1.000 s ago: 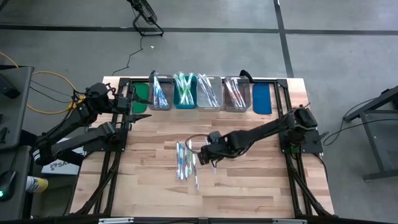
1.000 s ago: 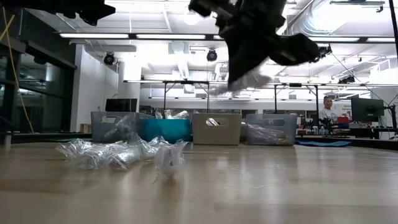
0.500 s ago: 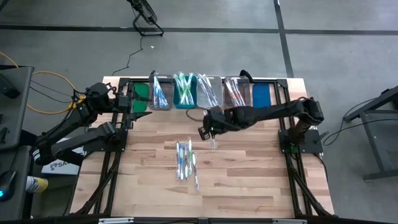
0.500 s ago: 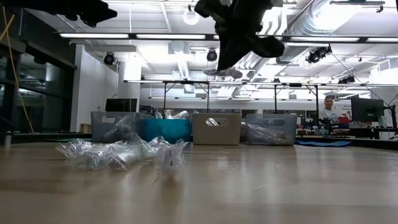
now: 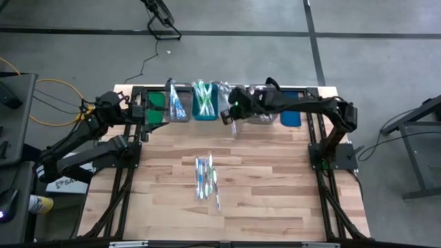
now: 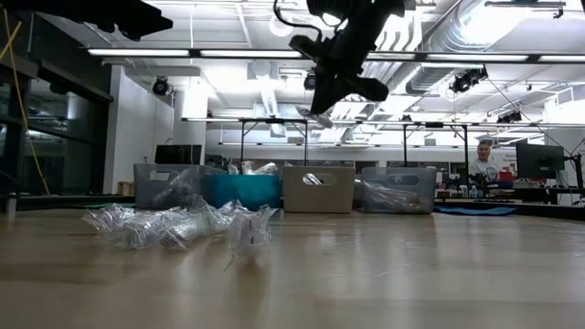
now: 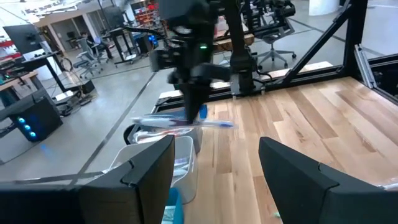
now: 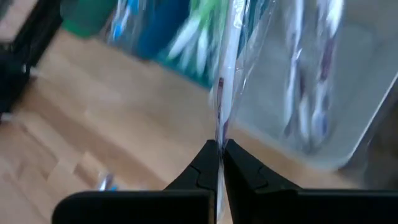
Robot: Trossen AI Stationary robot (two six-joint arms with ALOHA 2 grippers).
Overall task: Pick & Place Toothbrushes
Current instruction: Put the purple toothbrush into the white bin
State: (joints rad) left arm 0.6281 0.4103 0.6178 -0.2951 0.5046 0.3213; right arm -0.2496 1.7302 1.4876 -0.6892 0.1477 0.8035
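Observation:
My right gripper (image 5: 233, 116) is shut on one toothbrush (image 7: 186, 122) in a clear wrapper and hangs over the near rim of the clear bin (image 5: 231, 100) in the far row. In the low view the toothbrush (image 6: 320, 117) shows high above the table. A pile of wrapped toothbrushes (image 5: 205, 178) lies flat on the wood at mid-table. More toothbrushes lie in the grey bin (image 5: 179, 103), the teal bin (image 5: 204, 102) and the right-hand grey bin (image 5: 262, 103). My left gripper (image 7: 214, 177) stands open at the far left by the green bin (image 5: 157, 107), with nothing between its fingers. My right gripper pinches the wrapped toothbrush between its two fingertips (image 8: 208, 163), near the middle of its length (image 8: 219, 127). The fingers slant down from the table's right and lie across the stick. The toothbrush sits about level, both ends jutting out, lifted clear of table and bins.
A blue lid or tray (image 5: 291, 109) lies at the right end of the bin row. A black frame (image 5: 317, 103) borders the table's far and side edges. Bare wood stretches between the pile and the bins. A person (image 6: 482, 157) stands in the room behind.
My right gripper, still shut on the toothbrush, has risen from beside the pile and swung toward the table's far edge, to the bin row, rolling its wrist on the way. The toothbrush has travelled with it, clear of the table.

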